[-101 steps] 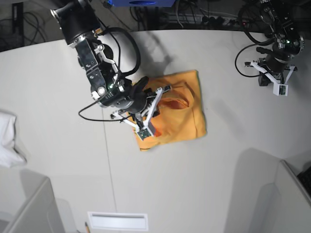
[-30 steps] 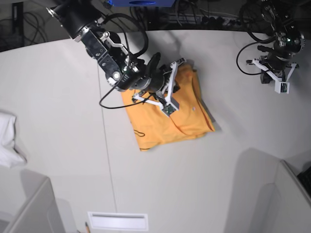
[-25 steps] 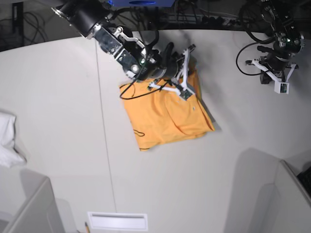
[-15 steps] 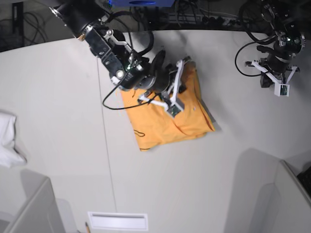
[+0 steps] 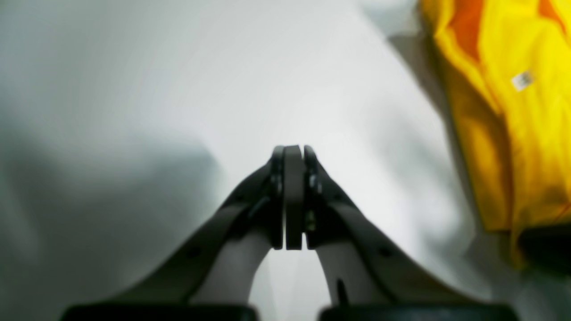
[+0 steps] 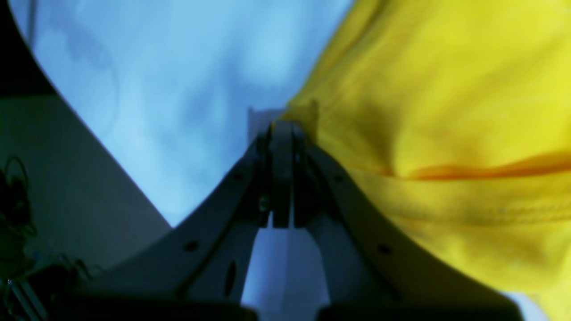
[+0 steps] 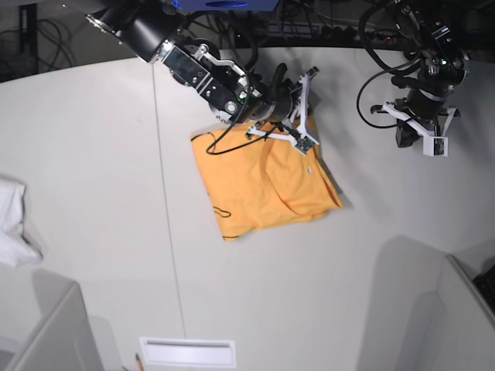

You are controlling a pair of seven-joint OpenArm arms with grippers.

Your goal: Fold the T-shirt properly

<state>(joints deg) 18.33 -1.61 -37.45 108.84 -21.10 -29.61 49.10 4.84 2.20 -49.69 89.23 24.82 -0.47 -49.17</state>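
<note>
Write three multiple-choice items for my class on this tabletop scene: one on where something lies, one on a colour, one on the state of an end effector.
1. Where does the small white cloth lie?
A. at the table's left edge in the base view
B. on the T-shirt
C. under the left arm

2. What colour is the T-shirt?
A. blue
B. yellow-orange
C. green

3. How is the left end effector?
A. wide open
B. gripping the shirt
C. shut, holding nothing

Answers: 1 A, the cloth sits far left, apart from the shirt. 2 B, all views show yellow-orange fabric. 3 C, the left wrist view shows its jaws pressed together over bare table.
</note>
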